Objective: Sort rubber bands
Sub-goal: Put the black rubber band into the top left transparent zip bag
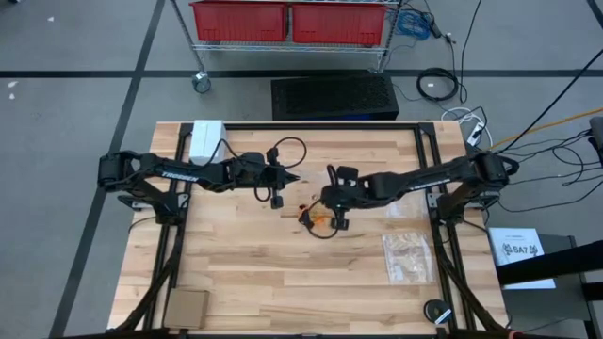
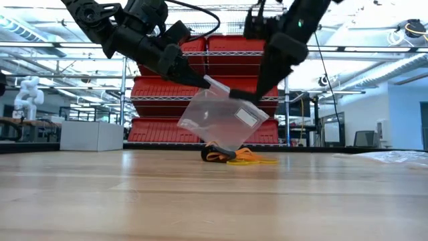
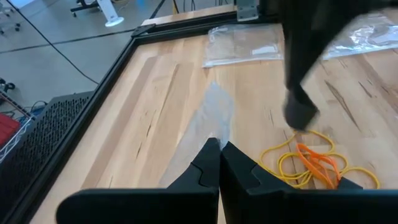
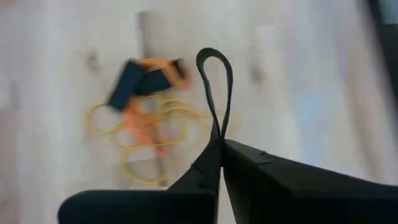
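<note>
Pinched in the right gripper (image 4: 221, 142), 1 black band (image 4: 214, 87) could slip from the clenched jaws before reaching the bag (image 2: 221, 120), which the left gripper (image 3: 219, 149) holds above the surface's pile (image 1: 318, 218).

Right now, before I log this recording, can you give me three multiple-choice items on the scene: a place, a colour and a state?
1. Where does the pile of rubber bands lie?
A. In a red bin
B. On the wooden table, under the held bag
C. On the white box

2. What colour is the rubber band in the right gripper?
A. Orange
B. Yellow
C. Black

3. How is the left gripper?
A. Shut on the clear zip bag
B. Open over the table
C. Shut on a cable

Key: B, the pile of rubber bands rests on the wooden table below the clear zip bag. C, the right gripper pinches a black rubber band. A, the left gripper is closed on the bag's edge.
</note>
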Tool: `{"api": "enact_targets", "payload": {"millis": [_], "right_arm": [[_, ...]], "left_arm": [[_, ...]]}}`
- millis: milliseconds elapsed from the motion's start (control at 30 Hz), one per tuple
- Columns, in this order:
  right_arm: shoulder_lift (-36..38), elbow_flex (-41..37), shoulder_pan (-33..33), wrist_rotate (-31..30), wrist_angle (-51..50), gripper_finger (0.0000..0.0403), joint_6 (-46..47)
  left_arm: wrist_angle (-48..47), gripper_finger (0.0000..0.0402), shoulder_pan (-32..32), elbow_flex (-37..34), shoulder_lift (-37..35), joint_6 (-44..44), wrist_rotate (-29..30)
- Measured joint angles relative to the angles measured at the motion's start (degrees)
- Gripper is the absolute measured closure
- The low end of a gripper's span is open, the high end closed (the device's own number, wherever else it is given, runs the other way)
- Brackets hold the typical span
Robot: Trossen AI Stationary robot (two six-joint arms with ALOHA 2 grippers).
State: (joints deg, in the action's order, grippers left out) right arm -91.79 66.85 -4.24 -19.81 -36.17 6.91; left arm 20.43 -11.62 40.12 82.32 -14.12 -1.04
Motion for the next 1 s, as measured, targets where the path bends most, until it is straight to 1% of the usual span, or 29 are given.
{"api": "enact_targets", "payload": {"millis": [133,233,667,867,1000], "right_arm": [[0.0,4.3,-0.4,-8.5,-7.3,0.0402,1.6],[0.0,5.8,0.1,-10.9,-9.8,0.0402,1.7],[-0.1,6.1,3.2,-11.7,-10.0,0.0403,1.5],[-0.6,6.1,3.5,-11.4,-10.5,0.0403,1.3],[-0.7,6.1,3.5,-9.0,-10.3,0.0403,1.6]], "left_arm": [[0.0,0.0401,0.0,0.0,0.0,0.2,0.0],[0.0,0.0401,0.0,0.0,0.0,0.3,0.0],[1.5,0.0401,0.1,0.0,0.0,1.7,-0.5],[1.8,0.0401,0.1,0.0,0.0,1.8,-0.8],[1.6,0.0401,0.2,0.7,0.0,2.6,-0.8]]}}
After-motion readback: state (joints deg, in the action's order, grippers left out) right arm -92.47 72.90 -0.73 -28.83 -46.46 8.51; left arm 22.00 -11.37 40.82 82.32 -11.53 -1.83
